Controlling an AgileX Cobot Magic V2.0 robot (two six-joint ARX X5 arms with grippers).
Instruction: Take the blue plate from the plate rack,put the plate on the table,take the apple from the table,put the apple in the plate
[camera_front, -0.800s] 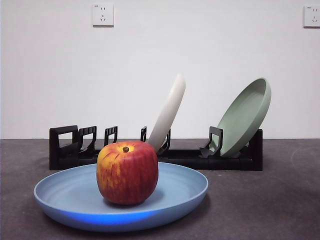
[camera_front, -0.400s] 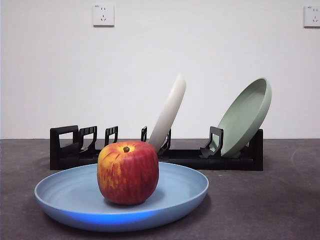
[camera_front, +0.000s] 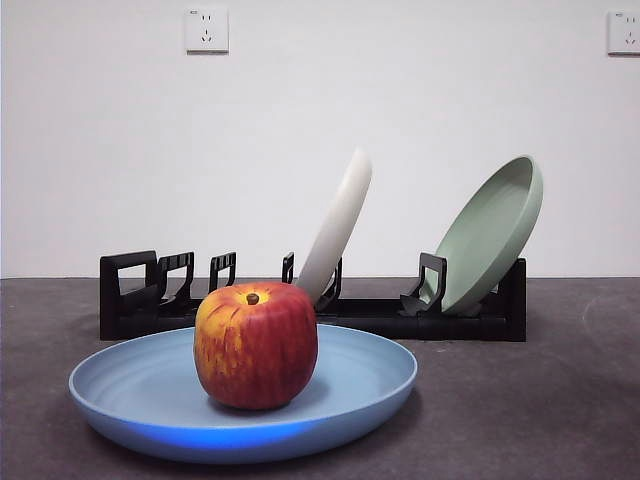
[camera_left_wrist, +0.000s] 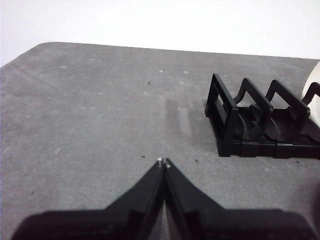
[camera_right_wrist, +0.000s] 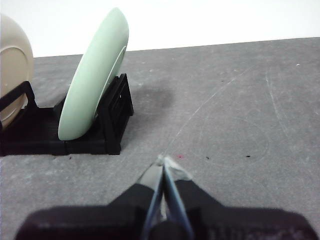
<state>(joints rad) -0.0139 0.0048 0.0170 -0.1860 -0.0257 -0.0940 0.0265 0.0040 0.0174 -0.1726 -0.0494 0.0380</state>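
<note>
A red apple (camera_front: 256, 345) sits in the blue plate (camera_front: 150, 385) on the dark grey table (camera_front: 530, 400), with both robot arms pulled back.

The apple stands upright, stem dimple on top, at about the plate's middle. Behind the plate runs the plate rack (camera_front: 460, 320), a long low black frame with its squared loop handle at the left end. A cream-white plate (camera_front: 340, 220) leans in a middle slot, and a pale green plate (camera_front: 495, 230) leans at the right end. The left gripper (camera_left_wrist: 164, 162) hovers over bare table near the rack's handle end, jaws pressed together and holding nothing. The right gripper (camera_right_wrist: 162, 161) hovers near the green plate's end, also closed and empty.
</note>
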